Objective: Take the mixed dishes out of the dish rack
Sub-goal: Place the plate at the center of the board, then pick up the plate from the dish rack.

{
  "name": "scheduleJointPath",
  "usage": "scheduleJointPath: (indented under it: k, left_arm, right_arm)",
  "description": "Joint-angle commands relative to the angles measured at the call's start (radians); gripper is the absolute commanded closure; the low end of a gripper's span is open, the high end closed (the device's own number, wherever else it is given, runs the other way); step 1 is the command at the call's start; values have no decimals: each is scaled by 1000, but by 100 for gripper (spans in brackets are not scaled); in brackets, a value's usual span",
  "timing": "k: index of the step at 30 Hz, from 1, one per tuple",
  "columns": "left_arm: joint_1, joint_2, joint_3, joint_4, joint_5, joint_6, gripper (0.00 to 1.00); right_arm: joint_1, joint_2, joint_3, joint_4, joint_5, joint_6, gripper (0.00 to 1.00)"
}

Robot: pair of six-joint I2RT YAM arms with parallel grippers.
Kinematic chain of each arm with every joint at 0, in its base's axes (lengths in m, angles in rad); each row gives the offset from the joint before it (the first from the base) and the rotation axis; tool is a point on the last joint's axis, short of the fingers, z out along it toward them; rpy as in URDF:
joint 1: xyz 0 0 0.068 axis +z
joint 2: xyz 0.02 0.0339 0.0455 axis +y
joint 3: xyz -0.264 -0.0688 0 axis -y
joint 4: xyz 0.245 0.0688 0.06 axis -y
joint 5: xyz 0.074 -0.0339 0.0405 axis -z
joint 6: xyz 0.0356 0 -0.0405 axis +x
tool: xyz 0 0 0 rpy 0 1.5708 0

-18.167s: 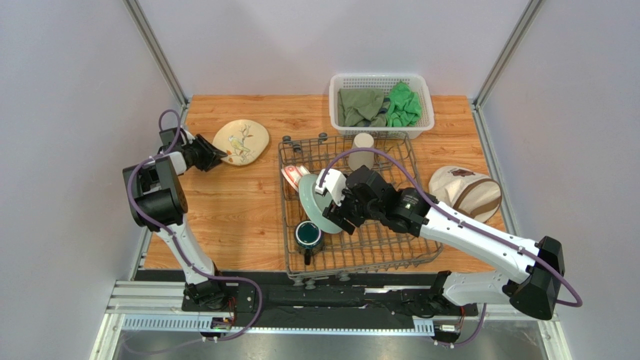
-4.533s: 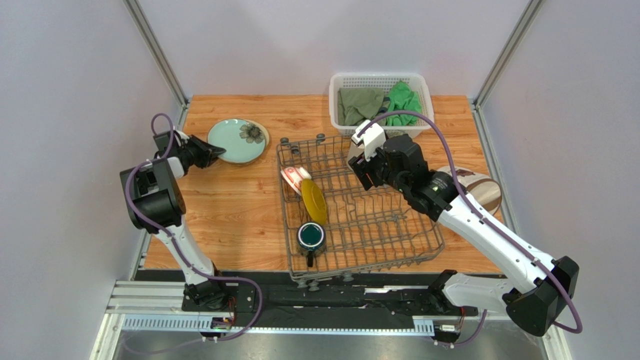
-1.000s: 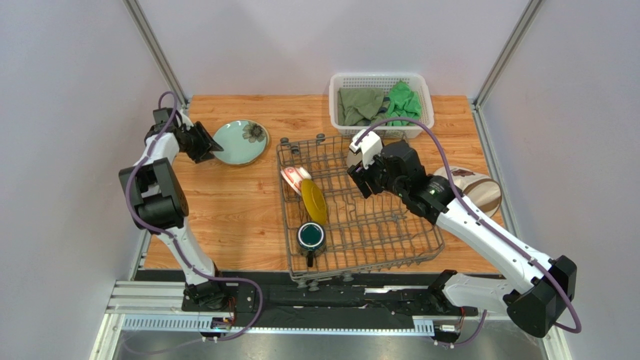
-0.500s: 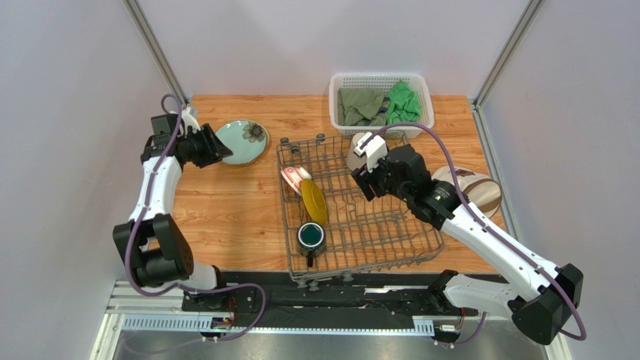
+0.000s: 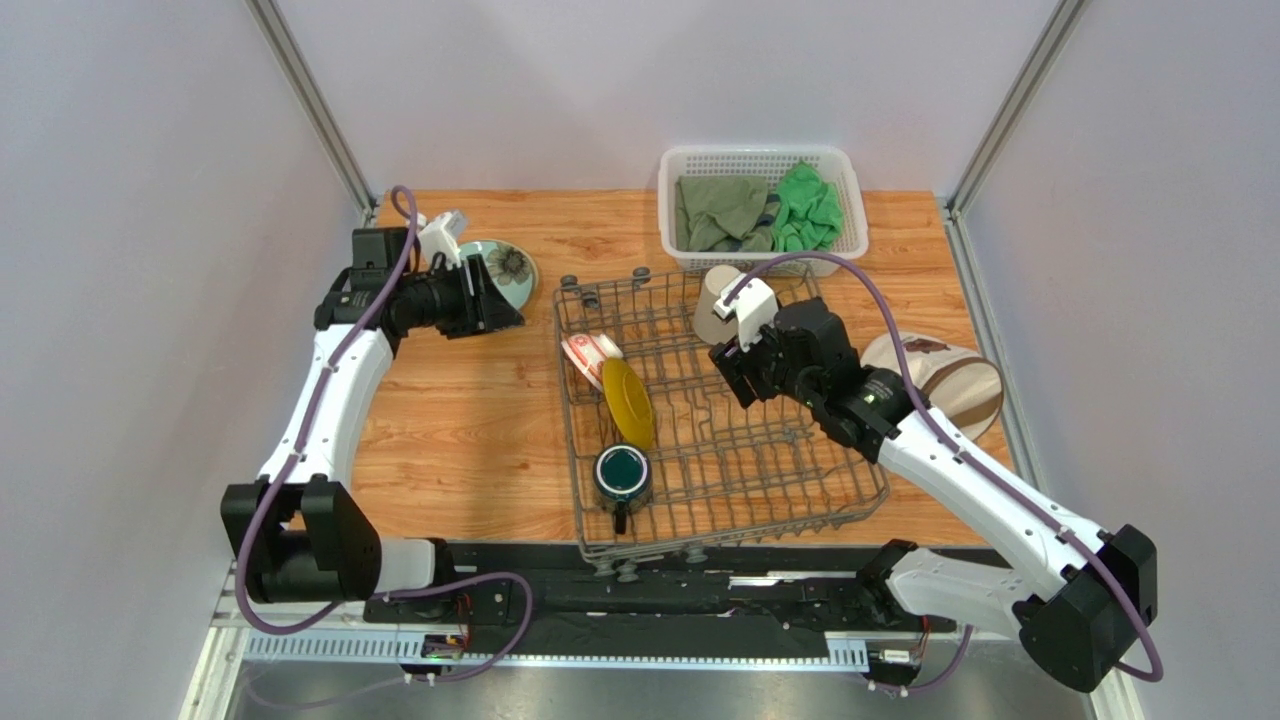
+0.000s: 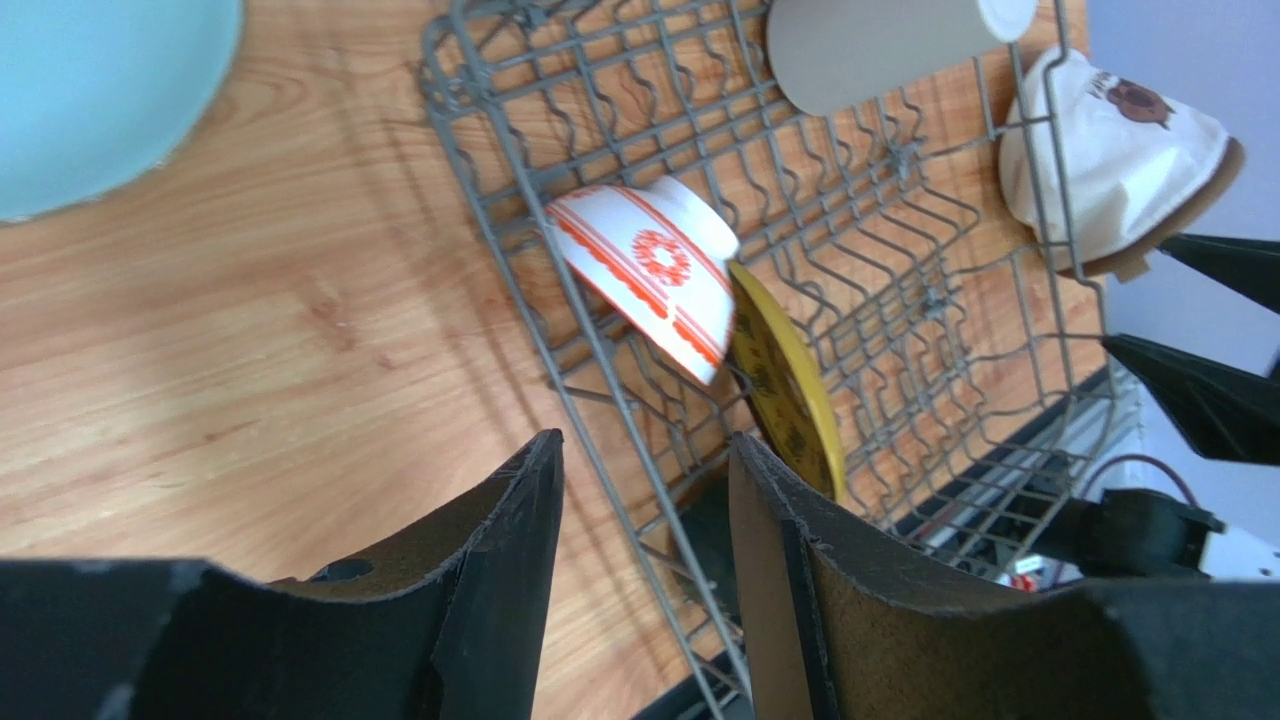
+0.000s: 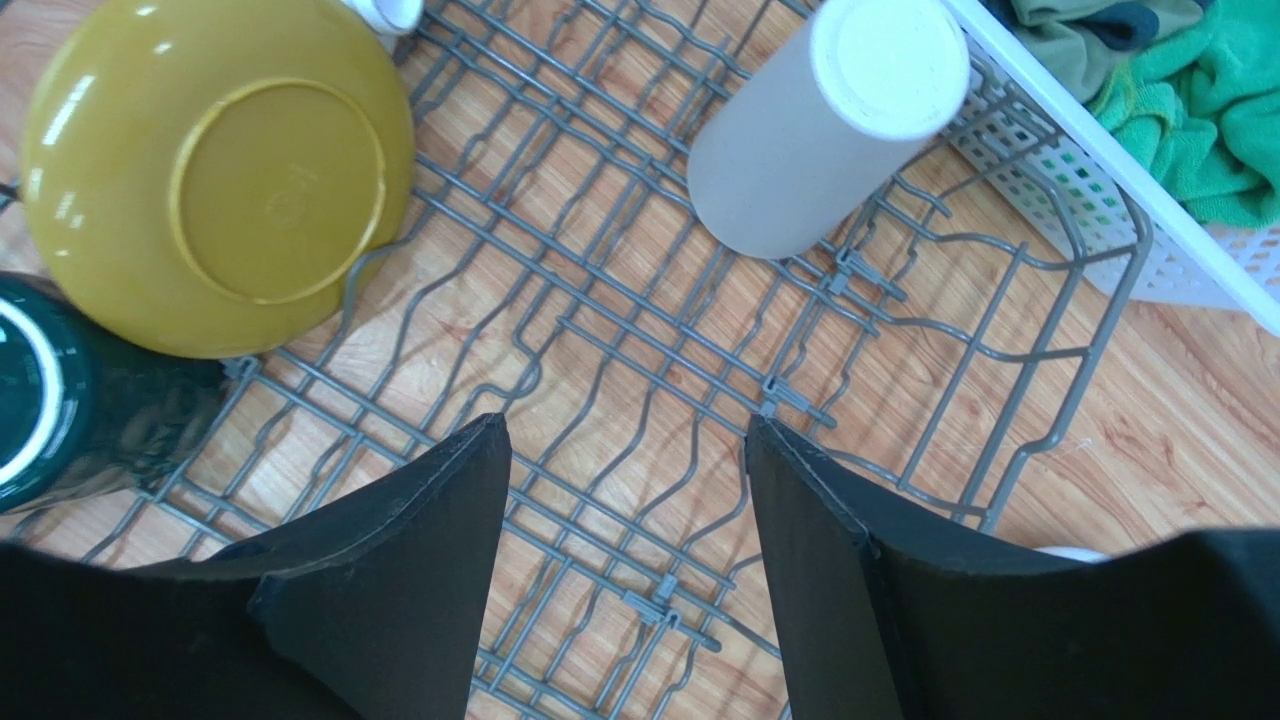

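Observation:
The grey wire dish rack (image 5: 781, 465) holds a red-and-white bowl (image 5: 591, 356), a yellow plate (image 5: 628, 402) on edge, a dark teal mug (image 5: 619, 473) and a tall beige cup (image 5: 715, 303) standing at its far end. A pale green plate (image 5: 513, 266) lies flat on the table left of the rack. My left gripper (image 5: 490, 308) is open and empty beside that plate, pointing at the bowl (image 6: 646, 278) and the yellow plate (image 6: 781, 398). My right gripper (image 5: 736, 380) hangs open and empty over the rack's wires (image 7: 631, 360), near the cup (image 7: 819, 135).
A white mesh basket (image 5: 759, 162) with green cloths (image 5: 807, 210) stands behind the rack. A beige cap-like fabric thing (image 5: 939, 383) lies to the right of the rack. Bare wooden table (image 5: 451, 420) lies left of the rack.
My left arm has swung right from the pale green plate's far-left side toward the rack. My right gripper has drifted slightly toward the rack's middle, uncovering more of the beige cup.

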Motion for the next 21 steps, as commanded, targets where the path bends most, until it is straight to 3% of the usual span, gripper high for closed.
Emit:
scheduleJointPath:
  k: [1, 10, 21]
  left_arm:
    - [-71, -32, -3, -15, 47, -73, 48]
    - [-270, -25, 12, -59, 53, -105, 49]
    - [-365, 43, -18, -38, 47, -127, 50]
  right_arm:
    - [-44, -25, -32, 81, -1, -11, 36]
    - [-177, -56, -78, 113, -55, -22, 37]
    - [-240, -30, -82, 110, -57, -34, 38]
